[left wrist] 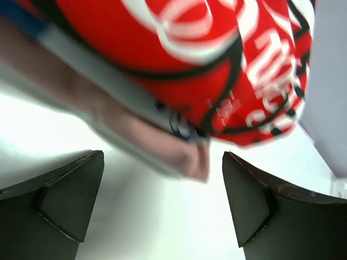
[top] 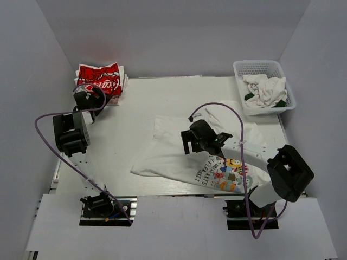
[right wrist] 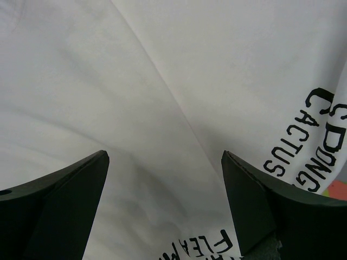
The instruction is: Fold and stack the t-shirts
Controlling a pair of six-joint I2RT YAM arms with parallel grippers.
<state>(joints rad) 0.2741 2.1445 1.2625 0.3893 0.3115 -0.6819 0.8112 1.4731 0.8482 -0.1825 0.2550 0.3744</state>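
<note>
The white t-shirt point(top: 179, 149) with cartoon print and dark lettering lies partly spread on the table's middle and right. My right gripper point(top: 187, 145) hovers over its centre, open and empty; in the right wrist view white cloth point(right wrist: 162, 97) fills the frame between the fingers point(right wrist: 255, 206). The folded red t-shirt point(top: 100, 77) with white script sits on a small stack at the back left corner. My left gripper point(top: 87, 97) is right in front of it, open and empty; the left wrist view shows the red shirt point(left wrist: 206, 59) just beyond the fingertips point(left wrist: 81, 189).
A white basket point(top: 264, 86) with crumpled white and dark clothes stands at the back right. Grey walls enclose the table point(top: 141, 103) on three sides. Purple cables trail from both arms.
</note>
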